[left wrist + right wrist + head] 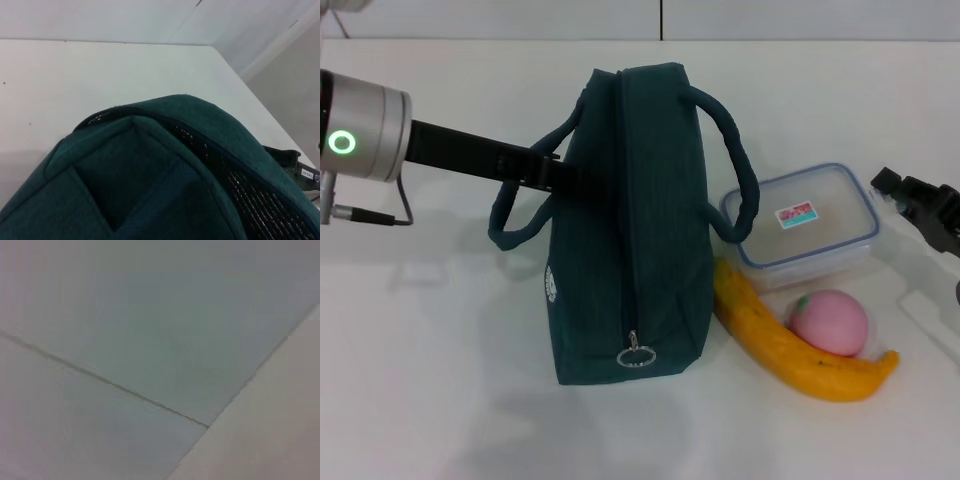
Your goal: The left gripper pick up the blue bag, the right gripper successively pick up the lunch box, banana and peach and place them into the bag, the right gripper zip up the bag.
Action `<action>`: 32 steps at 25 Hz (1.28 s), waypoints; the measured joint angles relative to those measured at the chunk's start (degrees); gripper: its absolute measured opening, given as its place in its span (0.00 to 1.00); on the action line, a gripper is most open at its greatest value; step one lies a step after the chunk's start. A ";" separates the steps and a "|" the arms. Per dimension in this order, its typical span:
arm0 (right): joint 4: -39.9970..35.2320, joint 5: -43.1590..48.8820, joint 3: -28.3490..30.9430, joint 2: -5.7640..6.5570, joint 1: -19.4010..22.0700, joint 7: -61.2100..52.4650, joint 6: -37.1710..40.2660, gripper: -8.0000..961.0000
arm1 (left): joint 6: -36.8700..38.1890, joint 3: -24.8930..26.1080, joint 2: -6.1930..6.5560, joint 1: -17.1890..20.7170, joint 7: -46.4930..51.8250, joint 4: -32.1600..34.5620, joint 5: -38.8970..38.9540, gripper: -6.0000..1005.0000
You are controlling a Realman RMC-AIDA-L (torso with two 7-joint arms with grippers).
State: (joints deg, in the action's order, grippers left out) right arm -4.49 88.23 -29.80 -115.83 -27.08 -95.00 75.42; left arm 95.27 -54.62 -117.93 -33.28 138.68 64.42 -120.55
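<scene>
The bag (630,230) stands on the white bench (440,380) with its zipper open and the ring pull at the near end. The left tool (552,172) reaches in from the left to the bag's left handle (515,215); I cannot tell if it is clenched or released. Just right of the bag sits the box (805,225), lid on. In front of it lies the banana (790,350), with the peach (830,322) touching it. The right tool (920,205) waits at the far right; I cannot tell its state.
</scene>
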 joint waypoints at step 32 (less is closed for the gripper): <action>3.64 -15.37 0.09 -0.10 1.59 -25.41 3.92 0.13 | -0.08 -0.04 -0.11 -0.32 -1.30 0.00 -0.18 0.05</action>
State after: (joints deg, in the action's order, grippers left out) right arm -0.84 72.86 -29.70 -115.93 -25.50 -120.40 79.34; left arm 95.20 -54.67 -118.04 -33.60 137.38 64.42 -120.73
